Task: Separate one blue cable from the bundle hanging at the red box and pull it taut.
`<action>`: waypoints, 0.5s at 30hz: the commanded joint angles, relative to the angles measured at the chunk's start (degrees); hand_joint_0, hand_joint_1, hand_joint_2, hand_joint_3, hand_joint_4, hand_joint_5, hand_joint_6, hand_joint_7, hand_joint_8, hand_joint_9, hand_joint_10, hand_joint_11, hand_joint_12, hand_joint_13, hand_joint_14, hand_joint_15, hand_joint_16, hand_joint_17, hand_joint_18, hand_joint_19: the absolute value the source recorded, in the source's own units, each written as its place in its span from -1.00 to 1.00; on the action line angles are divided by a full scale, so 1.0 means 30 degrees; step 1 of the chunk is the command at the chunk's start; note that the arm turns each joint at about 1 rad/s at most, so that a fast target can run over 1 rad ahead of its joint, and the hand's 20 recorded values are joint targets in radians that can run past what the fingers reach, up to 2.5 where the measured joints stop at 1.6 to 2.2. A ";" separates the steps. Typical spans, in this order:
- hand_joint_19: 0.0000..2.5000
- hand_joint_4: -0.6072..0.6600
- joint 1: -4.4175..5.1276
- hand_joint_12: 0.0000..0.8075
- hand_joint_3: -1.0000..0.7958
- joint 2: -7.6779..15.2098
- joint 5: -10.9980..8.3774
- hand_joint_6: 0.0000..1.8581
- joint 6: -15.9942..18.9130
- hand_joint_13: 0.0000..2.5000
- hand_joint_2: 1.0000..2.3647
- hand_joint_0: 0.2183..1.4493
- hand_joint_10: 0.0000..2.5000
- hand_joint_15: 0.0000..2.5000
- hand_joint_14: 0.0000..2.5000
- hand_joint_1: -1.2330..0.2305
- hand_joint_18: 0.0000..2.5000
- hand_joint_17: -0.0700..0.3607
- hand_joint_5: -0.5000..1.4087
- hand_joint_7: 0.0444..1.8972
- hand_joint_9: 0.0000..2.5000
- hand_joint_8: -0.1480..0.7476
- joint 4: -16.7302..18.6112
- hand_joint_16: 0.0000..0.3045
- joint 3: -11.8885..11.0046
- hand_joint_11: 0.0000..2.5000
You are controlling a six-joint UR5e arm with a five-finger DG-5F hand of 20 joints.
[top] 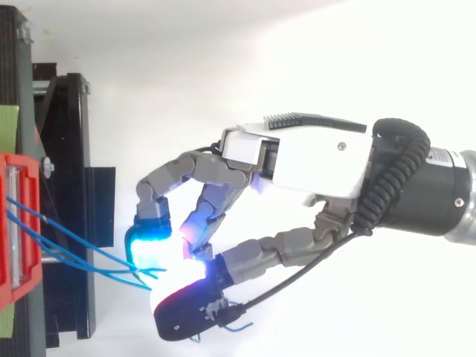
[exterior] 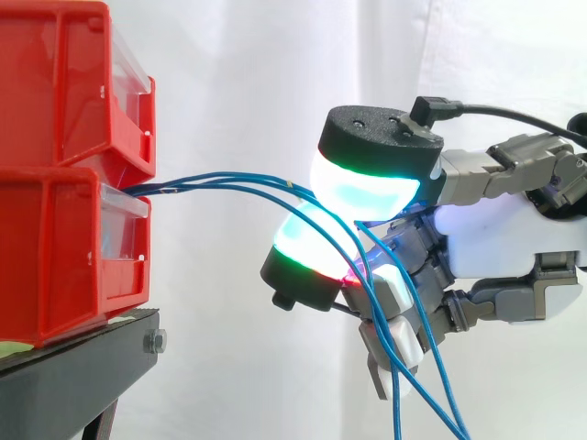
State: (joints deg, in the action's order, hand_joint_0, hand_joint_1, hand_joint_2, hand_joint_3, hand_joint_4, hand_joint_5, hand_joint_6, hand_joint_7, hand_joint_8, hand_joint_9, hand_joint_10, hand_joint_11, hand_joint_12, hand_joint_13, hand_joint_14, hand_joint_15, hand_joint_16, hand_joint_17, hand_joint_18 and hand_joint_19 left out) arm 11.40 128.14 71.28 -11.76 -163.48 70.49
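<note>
Blue cables (exterior: 220, 181) come out between the two stacked red bins (exterior: 64, 238) at the left and run right, almost level, to my hand (exterior: 514, 238). Two glowing fingertips (exterior: 367, 183) close from above and below where the strands meet, pinching blue cable between them. Past the pinch the strands (exterior: 404, 385) drop steeply in front of the palm and leave the bottom edge. From above, the hand (top: 312, 160) reaches left with curled fingers, and the cables (top: 74, 245) fan from the red bin (top: 18, 223) to its cyan pad. I cannot tell how many strands are pinched.
The bins stand on a black stand (exterior: 83, 367), whose frame (top: 71, 186) lies just left of the fingertips in the top view. A white curtain (exterior: 238, 73) hangs behind. Open space separates the bins and the hand.
</note>
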 commanded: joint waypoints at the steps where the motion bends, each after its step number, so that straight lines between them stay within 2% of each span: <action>1: -0.52 -0.08 0.0039 -0.01 -0.21 0.0000 -0.0001 -0.03 -0.0034 -0.10 -0.98 -0.14 -0.98 -0.46 -0.98 -0.45 -0.26 -0.24 -0.69 0.28 -0.14 0.12 0.0000 -0.72 0.0030 -0.24; 4: -0.52 -0.07 0.0068 -0.01 -0.31 0.0000 -0.0001 -0.03 -0.0151 -0.10 -0.99 -0.08 -0.98 -0.46 -0.98 -0.46 -0.26 -0.24 -0.70 0.22 -0.15 0.10 0.0000 -0.72 0.0030 -0.21; 6: -0.51 -0.04 0.0098 -0.03 -0.38 0.0000 -0.0001 -0.03 -0.0180 -0.10 -0.99 -0.05 -0.98 -0.45 -0.98 -0.50 -0.27 -0.24 -0.69 0.27 -0.12 0.09 0.0000 -0.73 0.0089 -0.20; 7: -0.50 0.02 0.0098 -0.04 -0.44 0.0000 -0.0001 -0.03 -0.0180 -0.09 -1.00 -0.02 -0.98 -0.44 -0.98 -0.53 -0.26 -0.24 -0.69 0.26 -0.07 0.11 0.0088 -0.73 0.0206 -0.07; 9: -0.51 0.07 0.0127 -0.03 -0.44 0.0000 -0.0089 -0.03 -0.0122 -0.09 -1.00 -0.03 -0.98 -0.44 -0.98 -0.55 -0.25 -0.24 -0.68 0.27 -0.03 0.14 0.0205 -0.73 0.0470 0.00; 12: -0.52 0.15 0.0156 -0.03 -0.44 0.0000 -0.0177 -0.02 -0.0093 -0.08 -1.00 -0.11 -0.98 -0.43 -0.98 -0.57 -0.22 -0.25 -0.67 0.28 -0.02 0.14 0.0527 -0.73 0.0675 0.04; 15: -0.50 0.16 0.0156 -0.01 -0.44 0.0000 -0.0206 -0.02 -0.0093 -0.06 -1.00 -0.28 -0.98 -0.43 -0.98 -0.54 -0.21 -0.25 -0.67 0.25 0.00 0.16 0.0645 -0.73 0.0675 0.06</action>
State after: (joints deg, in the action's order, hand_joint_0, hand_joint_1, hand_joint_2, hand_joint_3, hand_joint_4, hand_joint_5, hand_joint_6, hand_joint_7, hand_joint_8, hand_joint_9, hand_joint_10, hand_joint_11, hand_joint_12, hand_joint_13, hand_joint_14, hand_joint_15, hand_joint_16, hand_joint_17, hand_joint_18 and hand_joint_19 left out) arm 11.84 128.14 70.78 -12.09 -162.05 72.30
